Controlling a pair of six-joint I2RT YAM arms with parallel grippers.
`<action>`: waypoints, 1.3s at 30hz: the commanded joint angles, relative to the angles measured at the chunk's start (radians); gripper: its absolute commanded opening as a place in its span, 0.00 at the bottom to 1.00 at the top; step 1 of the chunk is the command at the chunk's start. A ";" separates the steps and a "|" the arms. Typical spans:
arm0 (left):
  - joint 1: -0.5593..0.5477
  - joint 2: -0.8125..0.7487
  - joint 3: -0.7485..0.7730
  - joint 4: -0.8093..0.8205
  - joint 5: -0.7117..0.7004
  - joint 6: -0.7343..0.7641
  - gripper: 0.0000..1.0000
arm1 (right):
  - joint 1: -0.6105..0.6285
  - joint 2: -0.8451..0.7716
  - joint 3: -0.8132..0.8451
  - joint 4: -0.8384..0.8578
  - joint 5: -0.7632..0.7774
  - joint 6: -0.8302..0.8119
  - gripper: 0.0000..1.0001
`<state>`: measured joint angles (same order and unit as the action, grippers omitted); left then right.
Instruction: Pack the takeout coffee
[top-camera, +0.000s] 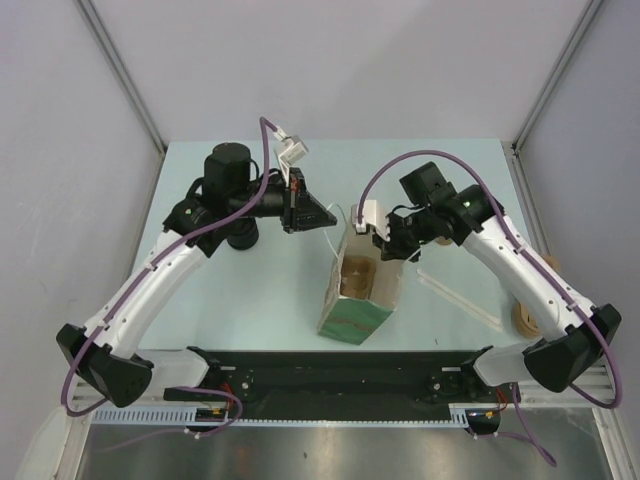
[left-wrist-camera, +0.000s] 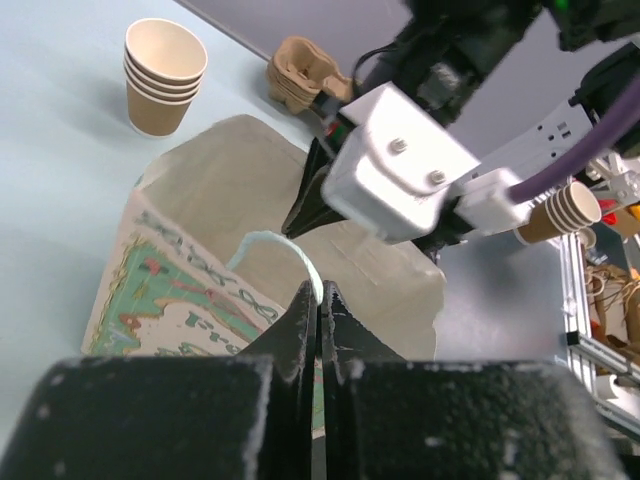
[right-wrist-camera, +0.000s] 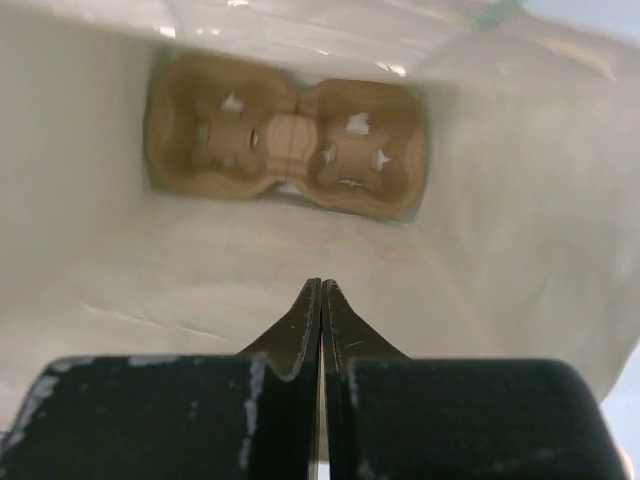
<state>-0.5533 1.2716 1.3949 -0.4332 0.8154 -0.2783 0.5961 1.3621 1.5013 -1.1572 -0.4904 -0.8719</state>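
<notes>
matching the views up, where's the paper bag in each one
top external: paper bag stands open at centre.
left wrist: left and centre, printed side showing, left gripper pinching its handle.
right wrist: its white inside fills the picture.
shared landmark: right gripper, shut at the bag's mouth.

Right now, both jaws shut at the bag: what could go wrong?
1. The left jaws pinch only the thin handle; a hard pull could tear it or tip the paper bag.
2. The right jaws are shut at the bag's mouth, and the left arm is close by. Together they crowd the opening, probably leaving little room to reach the carrier inside.
</notes>
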 joint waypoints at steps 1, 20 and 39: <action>0.003 -0.067 -0.013 -0.007 0.034 0.063 0.00 | 0.021 0.048 -0.012 -0.035 0.002 -0.110 0.00; 0.092 -0.117 -0.100 0.013 0.027 0.025 0.00 | 0.073 0.117 -0.058 0.066 0.107 -0.165 0.00; 0.124 -0.172 -0.139 0.002 -0.051 0.001 0.00 | 0.065 0.075 -0.119 0.005 0.110 -0.263 0.00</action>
<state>-0.4393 1.1358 1.2564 -0.4522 0.7868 -0.2623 0.6537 1.4410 1.3991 -1.1046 -0.3855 -1.0718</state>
